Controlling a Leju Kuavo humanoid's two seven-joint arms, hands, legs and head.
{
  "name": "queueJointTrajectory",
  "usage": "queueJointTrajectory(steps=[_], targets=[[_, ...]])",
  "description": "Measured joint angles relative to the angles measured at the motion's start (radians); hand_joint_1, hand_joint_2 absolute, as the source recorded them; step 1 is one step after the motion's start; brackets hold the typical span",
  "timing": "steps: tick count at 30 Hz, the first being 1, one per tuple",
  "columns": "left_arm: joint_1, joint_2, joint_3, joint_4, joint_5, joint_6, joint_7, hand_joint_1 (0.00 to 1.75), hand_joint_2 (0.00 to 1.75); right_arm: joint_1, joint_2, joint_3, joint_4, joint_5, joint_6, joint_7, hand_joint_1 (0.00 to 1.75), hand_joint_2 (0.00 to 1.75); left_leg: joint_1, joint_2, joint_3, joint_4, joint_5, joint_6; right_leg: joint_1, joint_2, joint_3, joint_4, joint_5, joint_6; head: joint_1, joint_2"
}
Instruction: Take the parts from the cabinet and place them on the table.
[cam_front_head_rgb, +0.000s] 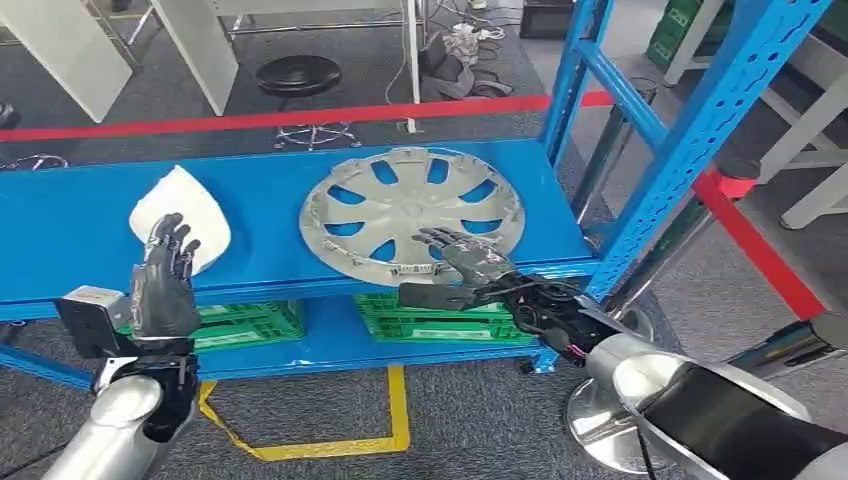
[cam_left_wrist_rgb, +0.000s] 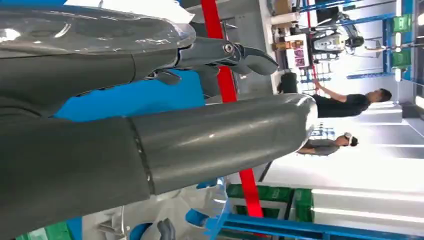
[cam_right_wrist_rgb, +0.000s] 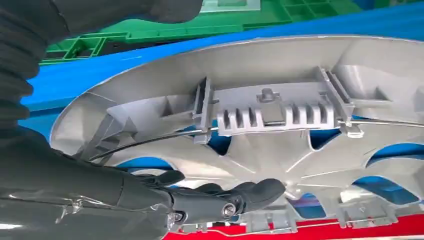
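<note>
Hubcap (cam_front_head_rgb: 412, 213): silver, spoked, lying flat on the blue shelf (cam_front_head_rgb: 270, 235) towards its right end, its near rim at the shelf's front edge. The right wrist view shows its ribbed rim (cam_right_wrist_rgb: 270, 117) from close by, with a thin wire ring running round the clips.
White part (cam_front_head_rgb: 186, 217): rounded, pale, on the same shelf, left of the hubcap and apart from it.
Right hand (cam_front_head_rgb: 462, 268): at the hubcap's near rim, fingers spread over the rim from above, thumb stretched out below the shelf edge. In the right wrist view the dark fingers (cam_right_wrist_rgb: 227, 196) lie against the hubcap's face. Whether it truly grips the rim I cannot tell.
Left hand (cam_front_head_rgb: 164, 280): raised in front of the shelf edge, just before the white part, palm upright, fingers apart and straight, holding nothing. The left wrist view shows the thick thumb (cam_left_wrist_rgb: 215, 140) and a dark finger (cam_left_wrist_rgb: 230, 52) extended, with blue shelf between them.
Crates (cam_front_head_rgb: 420, 318): green, on the lower shelf, beneath the hubcap and the white part.
Rack post (cam_front_head_rgb: 700, 130): blue, slanting up at the shelf's right end.
Floor: grey, with a red line (cam_front_head_rgb: 300, 118) behind the rack and yellow tape (cam_front_head_rgb: 330, 440) in front of it; a black stool (cam_front_head_rgb: 298, 75) stands beyond the line.
People (cam_left_wrist_rgb: 350, 102): two, far off in the left wrist view.
</note>
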Motion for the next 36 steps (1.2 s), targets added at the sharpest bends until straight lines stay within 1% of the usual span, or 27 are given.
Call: queueJointTrajectory(steps=[1, 5, 9, 11, 14, 19, 20, 21, 30, 36], targets=[[0.000, 0.000, 0.000, 0.000, 0.000, 0.000, 0.000, 0.00, 0.00, 0.001, 0.000, 0.000, 0.003, 0.000, -0.013, 0.000, 0.00, 1.75, 0.000, 0.000, 0.000, 0.000, 0.000, 0.000, 0.000, 0.000, 0.000, 0.000, 0.000, 0.000, 0.000, 0.000], [0.000, 0.000, 0.000, 0.000, 0.000, 0.010, 0.000, 0.00, 0.00, 0.017, 0.000, 0.001, 0.020, 0.029, -0.137, 0.004, 0.00, 1.75, 0.000, -0.003, -0.001, 0.000, 0.000, 0.000, 0.000, -0.002, 0.001, -0.002, 0.000, 0.000, 0.000, 0.000], [0.002, 0.000, 0.000, 0.000, 0.000, 0.018, 0.000, 0.00, 0.00, 0.035, 0.001, 0.004, 0.037, 0.096, -0.259, 0.028, 0.00, 1.75, 0.000, -0.004, -0.002, 0.000, 0.000, 0.000, 0.000, -0.003, 0.002, -0.003, 0.000, 0.000, 0.000, 0.000], [0.002, 0.000, 0.000, 0.000, 0.000, 0.018, 0.000, 0.00, 0.00, 0.042, 0.001, 0.005, 0.046, 0.132, -0.300, 0.039, 0.00, 1.75, 0.000, -0.004, -0.003, 0.000, 0.000, 0.001, 0.000, -0.003, 0.002, -0.005, 0.000, 0.001, 0.000, 0.000], [0.002, 0.000, 0.000, 0.000, 0.000, 0.018, 0.000, 0.00, 0.00, 0.049, 0.001, 0.008, 0.060, 0.183, -0.332, 0.049, 0.00, 1.75, 0.000, -0.004, -0.003, 0.000, -0.001, 0.001, 0.000, -0.003, 0.002, -0.005, 0.000, 0.001, 0.000, 0.000], [0.002, 0.000, 0.000, 0.000, 0.000, 0.019, 0.000, 0.00, 0.00, 0.050, 0.001, 0.009, 0.069, 0.198, -0.331, 0.050, 0.00, 1.75, 0.000, -0.003, -0.003, 0.000, -0.002, 0.003, 0.000, -0.003, 0.002, -0.006, 0.000, 0.001, 0.000, 0.000], [0.002, 0.000, 0.000, 0.000, 0.001, 0.019, 0.000, 0.00, 0.00, 0.050, 0.001, 0.010, 0.071, 0.198, -0.329, 0.049, 0.82, 1.75, 0.000, -0.003, -0.003, 0.000, -0.002, 0.003, 0.000, -0.003, 0.002, -0.006, 0.000, 0.001, 0.000, 0.000], [0.003, 0.000, 0.000, 0.000, 0.001, 0.019, 0.000, 0.00, 0.00, 0.050, 0.001, 0.010, 0.071, 0.202, -0.328, 0.049, 1.75, 1.75, 0.000, -0.003, -0.003, 0.000, -0.002, 0.003, 0.000, -0.003, 0.003, -0.006, -0.001, 0.001, 0.000, 0.000], [0.015, 0.005, 0.000, 0.000, -0.003, 0.019, 0.000, 0.00, 0.00, 0.049, 0.007, 0.010, 0.073, 0.211, -0.318, 0.057, 1.75, 1.75, 0.000, -0.003, -0.002, 0.000, -0.002, 0.003, 0.000, -0.003, 0.004, -0.006, -0.001, 0.001, 0.000, 0.000], [0.019, 0.008, 0.000, 0.000, -0.006, 0.019, 0.001, 0.00, 0.00, 0.046, 0.008, 0.008, 0.074, 0.208, -0.317, 0.041, 1.75, 1.75, 0.000, -0.004, -0.001, 0.000, -0.002, 0.003, 0.000, -0.003, 0.005, -0.006, -0.001, 0.001, 0.000, 0.000]])
